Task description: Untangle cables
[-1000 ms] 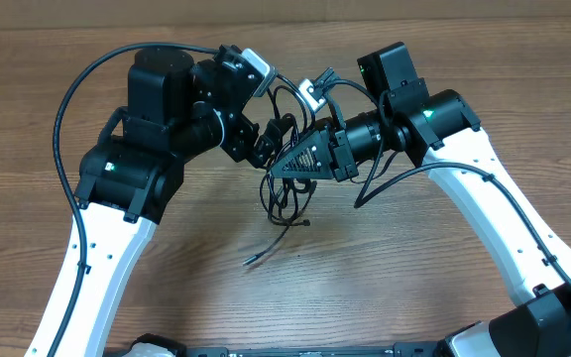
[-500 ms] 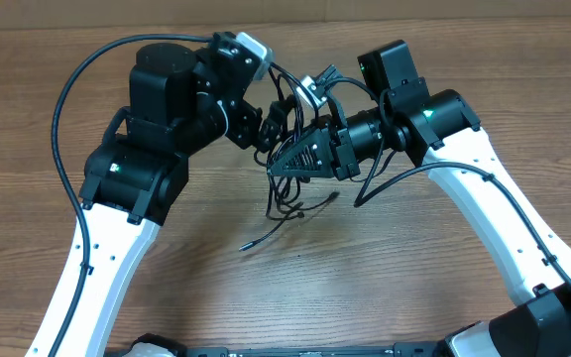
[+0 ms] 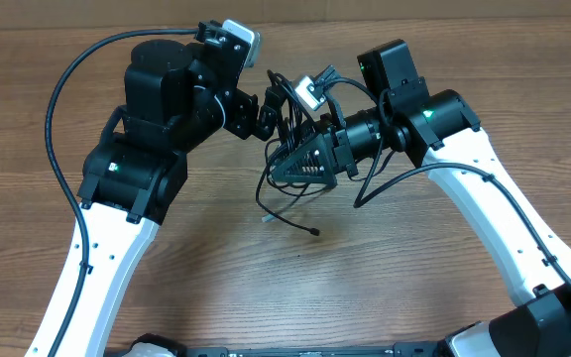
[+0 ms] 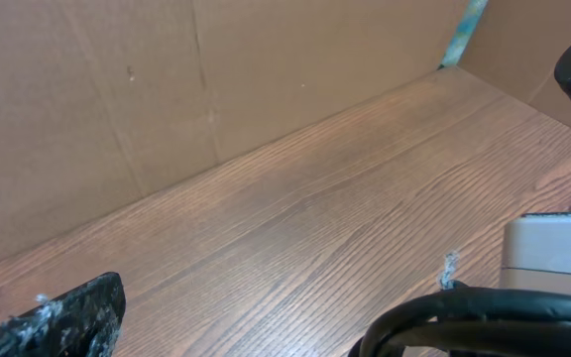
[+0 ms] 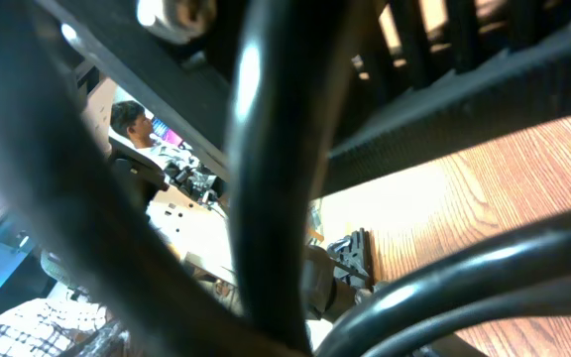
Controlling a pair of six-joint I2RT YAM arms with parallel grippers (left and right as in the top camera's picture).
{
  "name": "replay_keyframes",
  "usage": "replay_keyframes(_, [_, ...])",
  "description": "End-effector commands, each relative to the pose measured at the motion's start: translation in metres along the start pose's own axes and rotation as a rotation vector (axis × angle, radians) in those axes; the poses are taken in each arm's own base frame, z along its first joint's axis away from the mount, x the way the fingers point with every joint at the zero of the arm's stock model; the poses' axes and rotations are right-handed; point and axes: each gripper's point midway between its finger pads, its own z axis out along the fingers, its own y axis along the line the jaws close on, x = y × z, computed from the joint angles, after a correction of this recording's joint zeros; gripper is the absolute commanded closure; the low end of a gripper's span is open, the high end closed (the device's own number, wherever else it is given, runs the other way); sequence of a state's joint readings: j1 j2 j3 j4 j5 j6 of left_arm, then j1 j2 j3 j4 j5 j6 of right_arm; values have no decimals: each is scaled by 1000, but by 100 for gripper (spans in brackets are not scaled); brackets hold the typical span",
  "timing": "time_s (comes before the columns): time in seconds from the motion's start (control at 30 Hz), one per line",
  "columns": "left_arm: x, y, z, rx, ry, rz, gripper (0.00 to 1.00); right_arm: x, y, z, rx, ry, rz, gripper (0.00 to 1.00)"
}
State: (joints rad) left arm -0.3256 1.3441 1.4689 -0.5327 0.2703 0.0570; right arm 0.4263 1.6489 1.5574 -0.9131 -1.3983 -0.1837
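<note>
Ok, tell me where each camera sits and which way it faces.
Overhead: above the table, looking down at an angle; the left gripper and right gripper show, close together by the cables.
Left wrist: low, facing along the tabletop to a cardboard wall; one finger shows.
Right wrist: inside the tangle, black strands crowding the lens; its ribbed finger shows.
Shared: all three show the wood tabletop.

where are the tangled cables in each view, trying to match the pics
overhead: the cables hang in a knot at centre, under the right gripper, two ends dangling above the table.
left wrist: a black cord crosses the bottom right corner; cannot tell if it is one of them.
right wrist: blurred black, against the lens, filling the frame; likely the cables.
shared landmark: the wood table, in all three.
</note>
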Motion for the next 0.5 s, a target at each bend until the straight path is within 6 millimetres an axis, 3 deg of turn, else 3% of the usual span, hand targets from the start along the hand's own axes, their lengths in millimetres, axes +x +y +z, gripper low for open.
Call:
replay_keyframes(0.0, [-10,3,-2,-11,-28,-22,0,2,3,3,-5,8,-5,41])
replay_keyframes(0.17, [-13,1,-3,-4,-42,-18,0,2,0,3,16,10,-4,31])
replay_keyframes(0.27, [-16,-2,-3,14,-53,-14,0,4,-6,3,52,16,3,17])
replay_keyframes(0.47, [-17,-2,-3,13,-57,-13,0,5,-10,3,77,20,11,2])
